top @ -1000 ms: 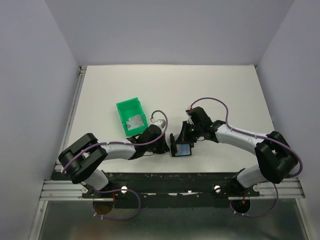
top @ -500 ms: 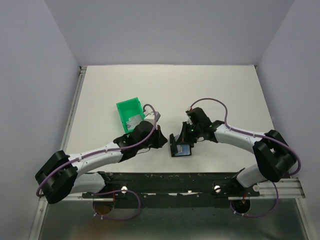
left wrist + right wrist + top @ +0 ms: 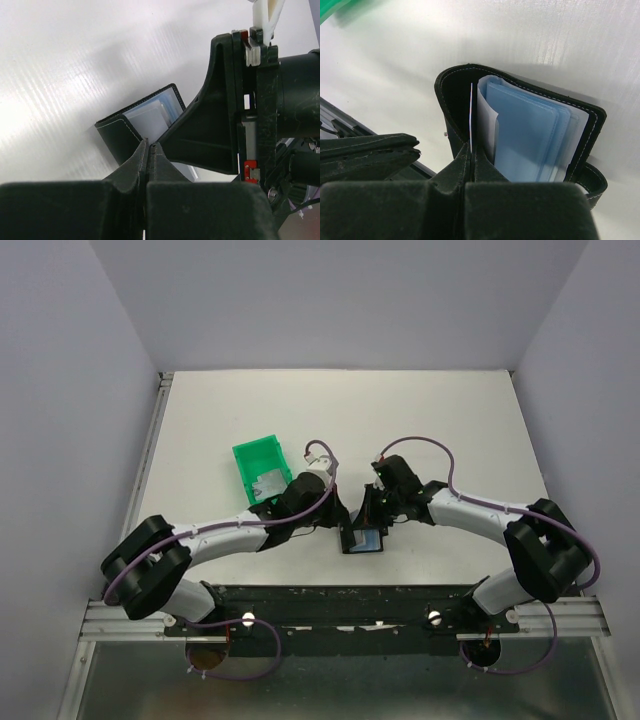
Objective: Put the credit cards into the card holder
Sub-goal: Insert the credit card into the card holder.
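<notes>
Card holder open at near edge of worktop, right arm on it

Black wallet with pale stitching along the rim and a stack of pale blue clear sleeves fanned inside. The card holder is propped open at centre front, between the two arms. Fingers of right end effector are together, clamped on a thin white card that is edge-on between black cover and first sleeve. Fingers of left end effector are pressed together just beside the holder's left cover; contact unclear. Behind the left arm sits green bin, apart from the holder. Bare worktop runs beyond to the far wall and rightward; walls on three sides. Count: one holder, one bin, two cards seen, the second a silvery card in the bin.
</notes>
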Controlling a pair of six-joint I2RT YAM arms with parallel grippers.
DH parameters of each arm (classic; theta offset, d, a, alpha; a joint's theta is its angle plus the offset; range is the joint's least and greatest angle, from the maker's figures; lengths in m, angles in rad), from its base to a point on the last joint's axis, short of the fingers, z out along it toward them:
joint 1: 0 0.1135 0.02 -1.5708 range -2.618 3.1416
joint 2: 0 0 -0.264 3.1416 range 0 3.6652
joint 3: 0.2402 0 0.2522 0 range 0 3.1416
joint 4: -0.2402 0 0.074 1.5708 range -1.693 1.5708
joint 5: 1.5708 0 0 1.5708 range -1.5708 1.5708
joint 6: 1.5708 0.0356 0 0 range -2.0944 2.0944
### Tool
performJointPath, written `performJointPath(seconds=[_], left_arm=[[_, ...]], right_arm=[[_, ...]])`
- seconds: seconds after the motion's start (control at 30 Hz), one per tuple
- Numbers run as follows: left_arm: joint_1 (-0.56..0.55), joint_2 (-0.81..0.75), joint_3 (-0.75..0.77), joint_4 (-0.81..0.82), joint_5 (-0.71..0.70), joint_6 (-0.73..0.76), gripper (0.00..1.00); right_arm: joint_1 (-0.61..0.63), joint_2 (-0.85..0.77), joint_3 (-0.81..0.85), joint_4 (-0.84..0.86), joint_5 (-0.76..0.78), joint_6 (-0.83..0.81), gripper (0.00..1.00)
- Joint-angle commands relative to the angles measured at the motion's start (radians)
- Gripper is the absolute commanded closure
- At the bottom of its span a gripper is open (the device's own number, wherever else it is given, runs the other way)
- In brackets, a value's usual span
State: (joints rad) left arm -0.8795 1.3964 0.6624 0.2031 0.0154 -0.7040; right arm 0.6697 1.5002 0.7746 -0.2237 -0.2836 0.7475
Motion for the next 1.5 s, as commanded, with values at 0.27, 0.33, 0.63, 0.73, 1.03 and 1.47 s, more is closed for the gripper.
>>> performJointPath(seconds=[0.27, 0.33, 0.63, 0.73, 1.03, 1.47], left_arm=[[-0.009, 0.144, 0.06, 0.068, 0.074, 0.011, 1.0], [-0.01, 0.161, 0.057, 0.052, 0.069, 0.006, 1.0], [-0.009, 0.09, -0.036, -0.05, -0.008, 0.003, 1.0], [-0.009, 0.073, -0.056, -0.076, -0.035, 0.011, 1.0], [-0.009, 0.082, -0.09, -0.068, -0.019, -0.002, 1.0], [-0.009, 0.136, -0.076, -0.037, 0.009, -0.005, 1.0]], right_arm=[[0.008, 0.015, -0.031, 0.011, 0.027, -0.007, 0.99], [0.007, 0.014, -0.031, 0.01, 0.027, -0.007, 1.0], [0.007, -0.017, -0.049, 0.024, 0.029, -0.007, 1.0], [0.008, -0.029, -0.055, 0.029, 0.027, -0.004, 0.99], [0.007, -0.089, -0.055, 0.011, 0.024, -0.014, 0.99], [0.007, -0.213, -0.011, -0.169, 0.173, -0.065, 0.99]])
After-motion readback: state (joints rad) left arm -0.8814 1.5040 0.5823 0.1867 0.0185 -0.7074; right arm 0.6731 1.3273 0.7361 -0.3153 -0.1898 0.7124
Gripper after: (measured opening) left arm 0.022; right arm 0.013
